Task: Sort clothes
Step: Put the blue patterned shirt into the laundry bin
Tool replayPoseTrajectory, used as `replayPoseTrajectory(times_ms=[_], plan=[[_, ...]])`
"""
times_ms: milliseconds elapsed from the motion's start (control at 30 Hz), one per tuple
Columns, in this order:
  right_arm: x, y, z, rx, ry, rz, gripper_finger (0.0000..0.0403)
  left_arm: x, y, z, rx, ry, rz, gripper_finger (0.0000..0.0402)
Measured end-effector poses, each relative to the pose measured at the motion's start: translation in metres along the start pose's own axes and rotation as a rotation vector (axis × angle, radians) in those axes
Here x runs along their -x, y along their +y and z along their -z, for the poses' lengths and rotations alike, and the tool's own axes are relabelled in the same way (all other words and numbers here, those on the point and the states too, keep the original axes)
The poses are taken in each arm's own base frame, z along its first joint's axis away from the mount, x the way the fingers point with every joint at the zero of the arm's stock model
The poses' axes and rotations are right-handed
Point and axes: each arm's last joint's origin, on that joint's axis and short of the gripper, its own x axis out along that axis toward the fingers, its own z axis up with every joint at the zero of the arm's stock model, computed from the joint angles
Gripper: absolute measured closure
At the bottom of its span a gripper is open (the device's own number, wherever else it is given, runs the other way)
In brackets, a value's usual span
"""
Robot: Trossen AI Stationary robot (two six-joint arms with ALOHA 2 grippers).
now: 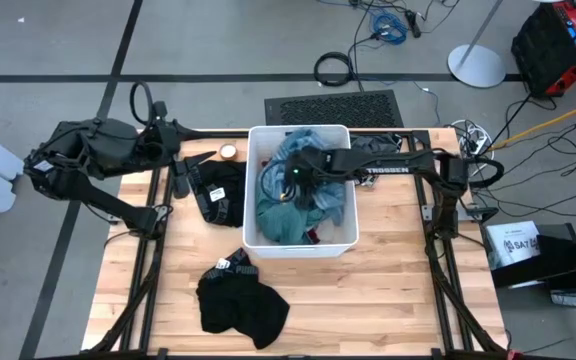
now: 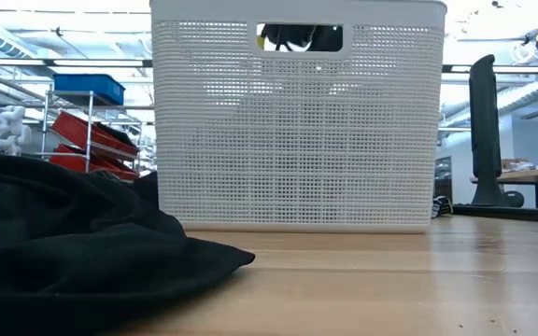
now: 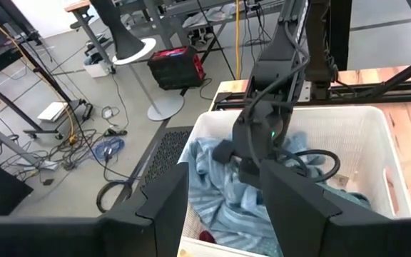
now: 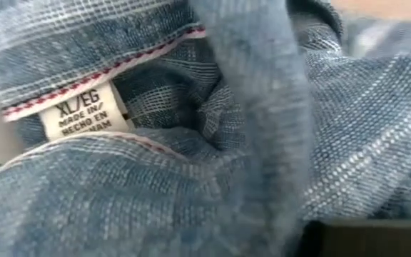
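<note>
A white bin (image 1: 252, 190) stands mid-table, filled with clothes: a blue-grey striped shirt (image 1: 280, 215) and a teal-green piece (image 1: 298, 140). My right gripper (image 1: 293, 180) reaches down into the bin from the table's right side, just above or in the pile. Its wrist view is filled by the striped shirt (image 4: 155, 178), with the collar label (image 4: 80, 114) showing and the fingertips hidden. My left gripper (image 3: 223, 189) waits open and raised at the table's far left (image 1: 196, 160), pointing toward the bin. One black garment (image 1: 223, 190) lies left of the bin, another (image 1: 240, 300) near the front edge. My right gripper is shut and points down at the striped shirt's collar area (image 4: 191, 135) inside the bin. Its fingertips show in no view, so I cannot tell whether they touch the cloth.
A small roll of tape (image 1: 228, 152) lies on the table by the bin's far left corner. Bare wood lies right of the bin and at the near right. In the low view the bin's mesh wall (image 2: 297, 131) hides the clothes inside, and the black garment (image 2: 73, 252) fills the near left.
</note>
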Motion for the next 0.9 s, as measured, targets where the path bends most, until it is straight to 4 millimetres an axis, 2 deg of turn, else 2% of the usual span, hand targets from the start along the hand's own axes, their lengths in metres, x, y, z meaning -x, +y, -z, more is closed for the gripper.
replayPoseTrajectory(times_ms=[133, 300, 400, 467, 600, 800, 900], plan=[[-0.01, 0.007, 0.002, 0.001, 0.014, -0.193, 0.0395, 0.0, 0.0, 0.0, 0.001, 0.0, 0.0, 0.0217], [-0.01, 0.013, 0.004, -0.003, 0.003, -0.462, 0.0394, 0.0, 0.0, 0.0, 0.002, 0.0, 0.0, 0.0217], [-0.011, 0.008, 0.005, -0.038, -0.018, -0.683, 0.0394, -0.001, -0.001, 0.0, 0.003, 0.0, 0.012, 0.0217], [-0.012, 0.001, 0.007, -0.092, -0.015, -0.741, 0.0394, -0.002, -0.002, 0.0, 0.011, 0.002, 0.024, 0.0217], [-0.013, -0.014, 0.008, -0.208, 0.016, -0.644, 0.0388, -0.004, -0.003, -0.001, 0.021, 0.006, 0.026, 0.0217], [-0.016, -0.023, 0.006, -0.258, 0.012, -0.306, 0.0375, -0.006, -0.004, -0.001, 0.019, 0.011, 0.033, 0.0217], [-0.016, -0.023, 0.004, -0.242, -0.002, -0.28, 0.0373, -0.006, -0.005, -0.001, 0.018, 0.012, 0.037, 0.0217]])
